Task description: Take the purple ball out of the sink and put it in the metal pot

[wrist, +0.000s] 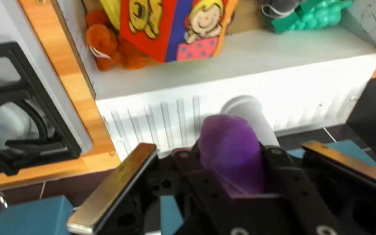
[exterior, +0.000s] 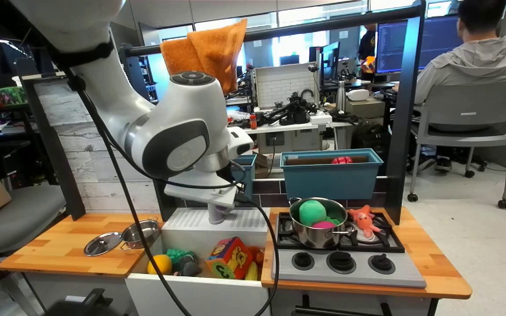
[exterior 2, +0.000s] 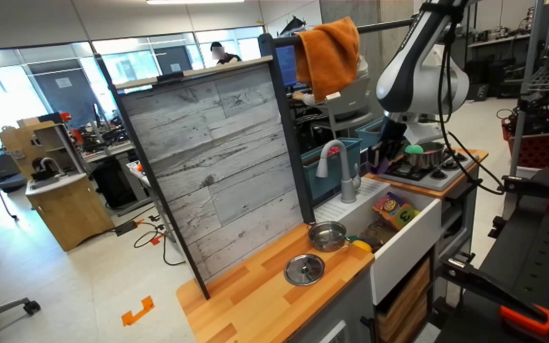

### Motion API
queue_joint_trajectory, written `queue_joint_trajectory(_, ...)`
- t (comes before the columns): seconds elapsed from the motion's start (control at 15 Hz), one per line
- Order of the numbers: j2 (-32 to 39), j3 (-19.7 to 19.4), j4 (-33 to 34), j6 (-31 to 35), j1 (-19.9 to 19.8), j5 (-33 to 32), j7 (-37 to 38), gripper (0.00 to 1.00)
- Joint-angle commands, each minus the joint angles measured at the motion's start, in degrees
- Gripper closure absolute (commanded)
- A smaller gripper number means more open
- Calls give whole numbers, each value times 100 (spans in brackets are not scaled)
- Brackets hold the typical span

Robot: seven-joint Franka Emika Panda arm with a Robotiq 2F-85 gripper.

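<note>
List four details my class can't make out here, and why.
Bottom of the metal pot, in an exterior view: hidden by the green ball and pink toy.
Gripped sides of the purple ball, wrist view: covered by gripper fingers.
Rest of the orange plush toy, wrist view: behind the picture cube.
Text on the large monitor, in an exterior view: too small.

The metal pot point(exterior: 316, 238) looks glossy, the purple ball point(wrist: 229, 150) matt
</note>
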Motion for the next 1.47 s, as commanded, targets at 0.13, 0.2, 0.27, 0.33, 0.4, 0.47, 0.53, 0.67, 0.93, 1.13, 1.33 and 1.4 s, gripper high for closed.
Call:
queue_joint_trajectory(0.13,-322,876,-216,371,-918,-270,218,94)
queue_joint_trajectory(0.2,-365,758,-138,416,-887,-223,382,94)
queue_joint_trajectory(0.27,-401,635,-71,478,-849,-178,549,94)
queue_joint_trajectory(0.33,-525,241,-18,562,-604,-70,933,94)
queue_joint_trajectory(0.4,-606,18,-2,563,-514,-27,1184,94)
queue_joint_trajectory(0.47,-679,-207,-5,624,-422,15,1437,94)
queue_joint_trajectory(0.53,-761,-469,-13,644,-289,71,1700,94)
queue_joint_trajectory(0.67,-905,-1100,21,527,86,207,2270,94)
queue_joint_trajectory(0.93,-809,-2547,333,8,1087,543,3390,94)
queue_joint_trajectory(1.13,-480,-3047,851,-1114,1420,671,4047,94)
queue_joint_trajectory(1.33,-90,-2915,1555,-2095,1285,885,4466,94)
queue_joint_trajectory(1.4,46,-2878,1803,-2330,1231,953,4562,94)
